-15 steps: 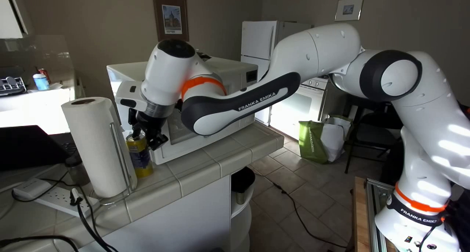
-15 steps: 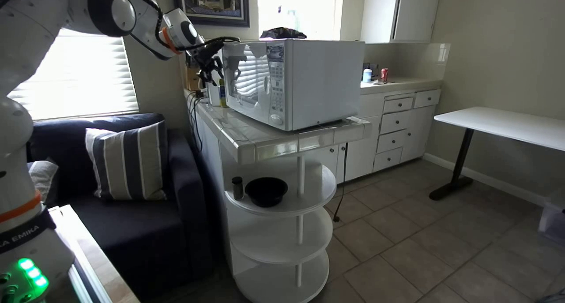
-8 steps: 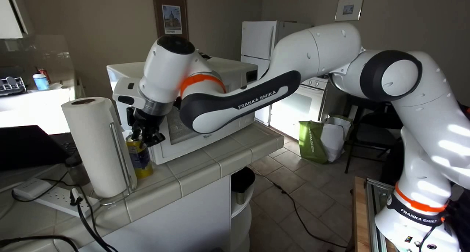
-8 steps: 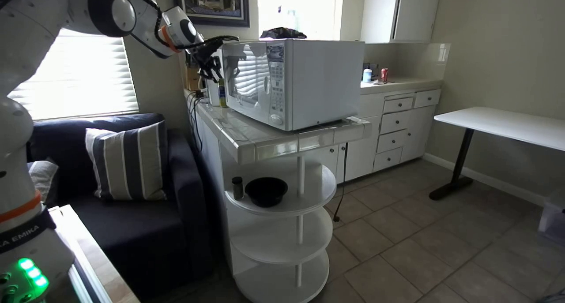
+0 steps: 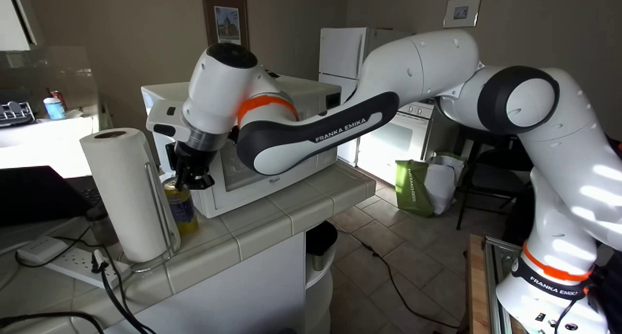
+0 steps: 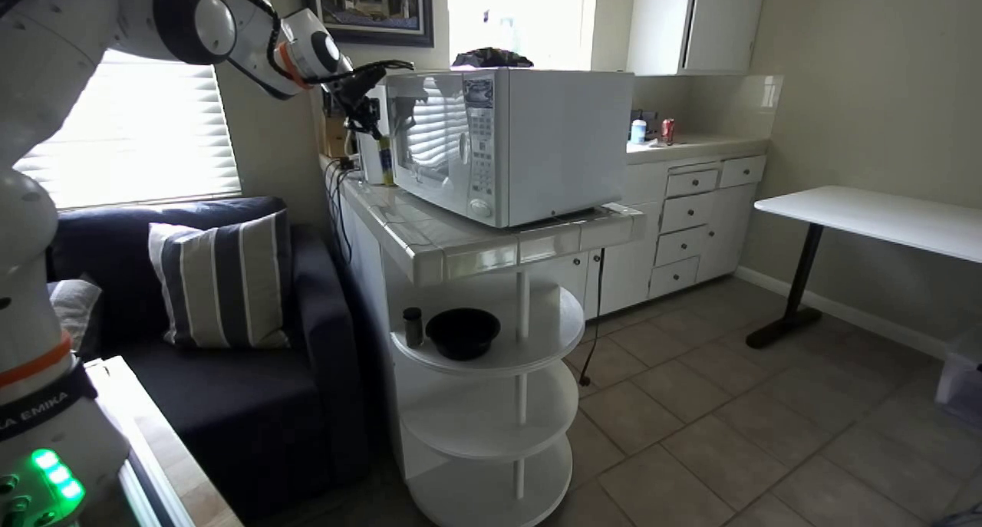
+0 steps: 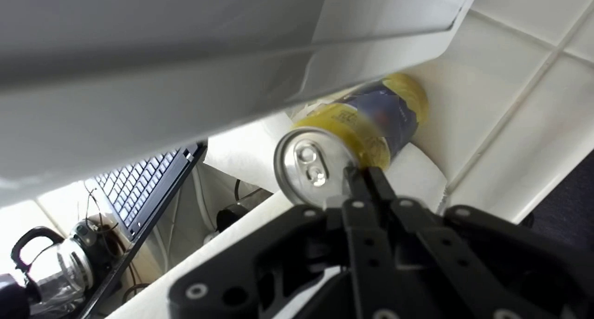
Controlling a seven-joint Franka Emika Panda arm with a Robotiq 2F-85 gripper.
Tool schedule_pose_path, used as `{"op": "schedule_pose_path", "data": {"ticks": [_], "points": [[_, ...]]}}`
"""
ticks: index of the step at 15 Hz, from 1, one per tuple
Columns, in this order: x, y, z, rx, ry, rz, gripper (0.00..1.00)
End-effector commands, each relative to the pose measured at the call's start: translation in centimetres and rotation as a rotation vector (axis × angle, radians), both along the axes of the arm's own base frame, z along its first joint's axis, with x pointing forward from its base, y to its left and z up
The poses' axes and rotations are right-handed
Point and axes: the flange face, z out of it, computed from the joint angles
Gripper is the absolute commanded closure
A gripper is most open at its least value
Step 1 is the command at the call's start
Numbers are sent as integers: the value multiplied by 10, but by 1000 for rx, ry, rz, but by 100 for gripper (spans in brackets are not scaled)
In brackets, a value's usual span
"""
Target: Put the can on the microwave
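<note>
Gripper (image 7: 362,172) angled down, fingers pressed together, nothing between them — likely too high and off to one side for any hold. Tips at rim of yellow-and-blue drink can (image 7: 357,128); touch unclear. Can unheld, upright or nearly so, on tiled counter (image 5: 265,215), between paper towel roll (image 5: 127,198) and microwave (image 6: 568,147). Snug slot probably dictates approach from above. Next needs, by guess: fingers spread, lowered around can. Microwave top, goal, sits higher — dark bundle (image 6: 492,57) appears on it, limiting landing space.
</note>
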Motion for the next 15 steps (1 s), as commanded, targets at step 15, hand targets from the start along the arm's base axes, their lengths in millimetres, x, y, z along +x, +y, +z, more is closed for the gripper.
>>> {"op": "schedule_pose_path", "data": {"ticks": [15], "points": [[-24, 5, 16, -14, 90, -63, 99]]}}
